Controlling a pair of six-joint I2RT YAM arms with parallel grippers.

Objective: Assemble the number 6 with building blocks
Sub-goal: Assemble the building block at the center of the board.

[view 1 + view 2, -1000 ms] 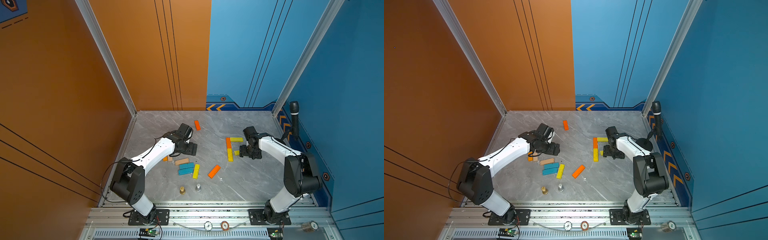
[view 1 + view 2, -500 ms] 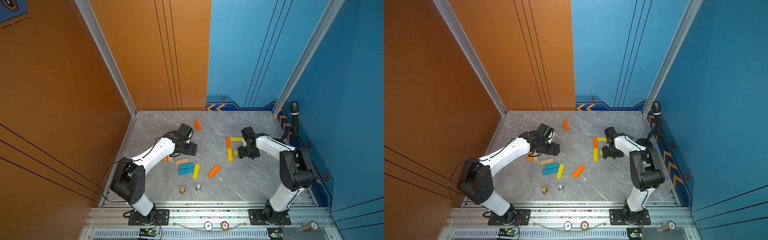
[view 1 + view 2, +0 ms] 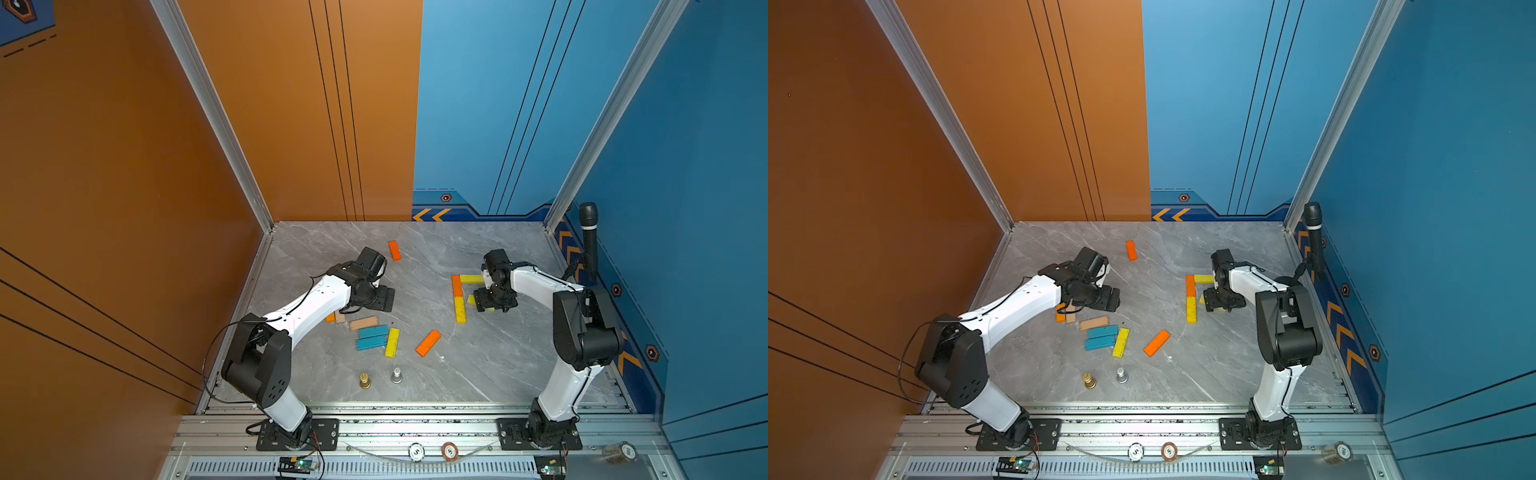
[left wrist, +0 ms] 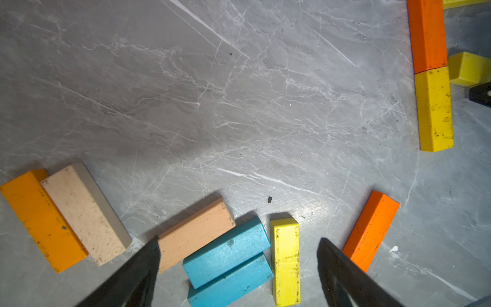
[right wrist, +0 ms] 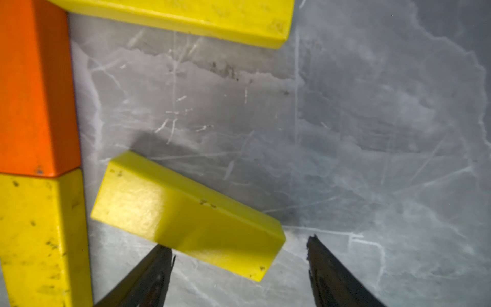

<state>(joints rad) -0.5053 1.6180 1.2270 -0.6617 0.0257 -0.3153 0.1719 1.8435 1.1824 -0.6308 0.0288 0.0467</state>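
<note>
Meanwhile, right gripper (image 5: 240,247), jaws wide, hovers at a skewed flat yellow wooden block (image 5: 186,212) — a clumsy close could shove the neighbouring orange wooden plank (image 5: 34,93) askew; left gripper (image 4: 239,240) gapes too.

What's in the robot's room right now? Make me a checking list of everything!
Surface: grey table, scratched.
Job's things: orange block, yellow block and top yellow block form a corner; tilted yellow block lies beside it. Loose: teal blocks, tan block, loose yellow block, loose orange block, far orange block.
Clutter: gold pawn, silver pawn; chips on the front rail.
Grippers: left gripper open, empty, near the loose blocks; right gripper open, fingers by the tilted yellow block's end, not gripping it.
Cables: black cable loops beside the left arm.
Surroundings: orange wall, blue wall with a microphone.
</note>
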